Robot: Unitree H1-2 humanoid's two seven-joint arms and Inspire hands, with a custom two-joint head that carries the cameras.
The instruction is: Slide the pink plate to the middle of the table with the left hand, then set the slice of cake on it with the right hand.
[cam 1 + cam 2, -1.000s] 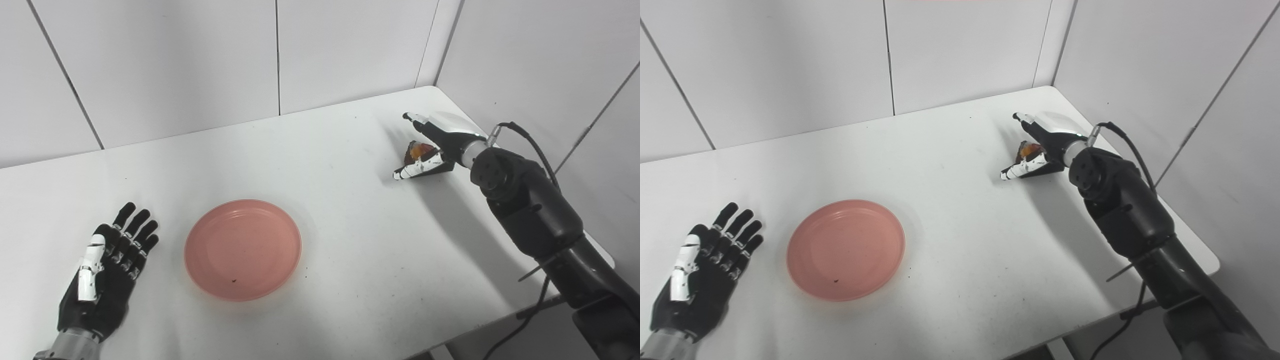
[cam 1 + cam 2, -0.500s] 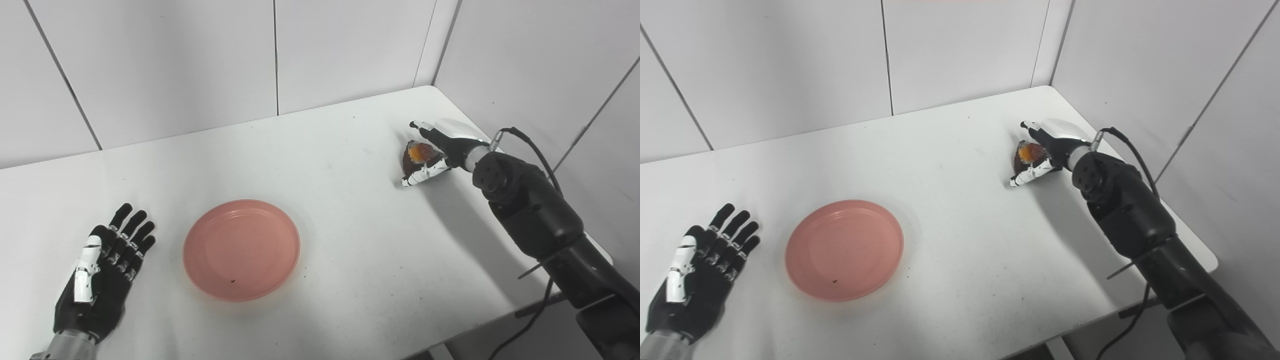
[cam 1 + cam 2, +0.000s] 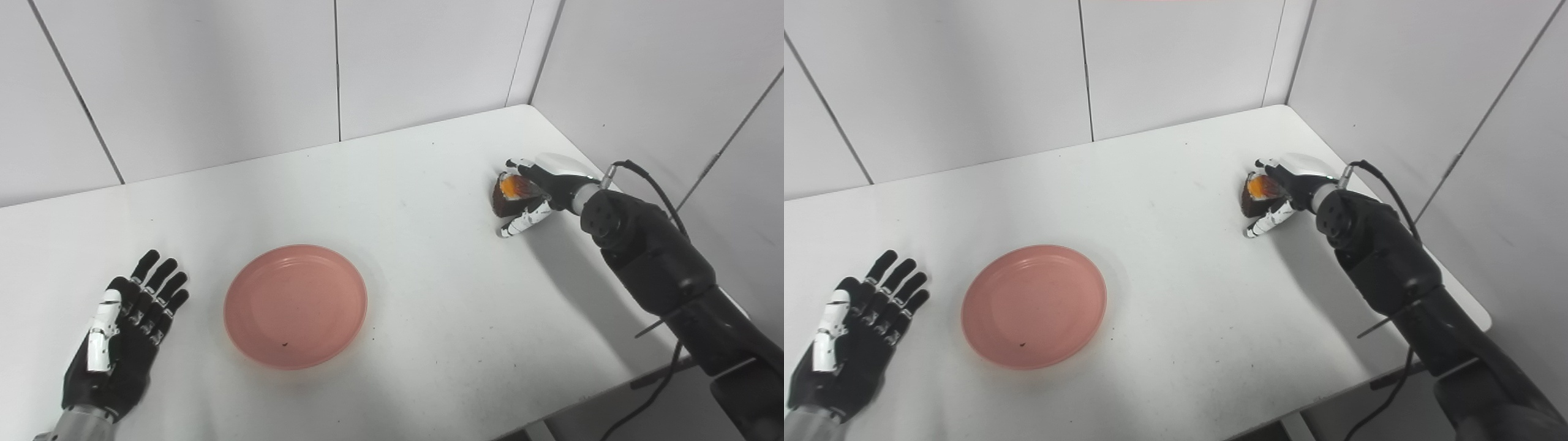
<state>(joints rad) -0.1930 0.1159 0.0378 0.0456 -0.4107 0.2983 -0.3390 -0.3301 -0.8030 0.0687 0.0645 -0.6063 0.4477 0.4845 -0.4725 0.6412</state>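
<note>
The slice of cake (image 3: 509, 196) looks small and light, probably soft and easily crushed, so it wants a gentle hold on its 2 flat sides rather than on the top. It is a dark brown wedge with a glossy orange topping. It sits at the far right of the white surface (image 3: 429, 294), where the right hand (image 3: 531, 195) is open around it, thumb on the near side and fingers on the far side. The pink plate (image 3: 296, 305), round, shallow and probably stiff plastic, lies near the middle-left. The left hand (image 3: 125, 324) lies spread flat beside it, holding nothing.
</note>
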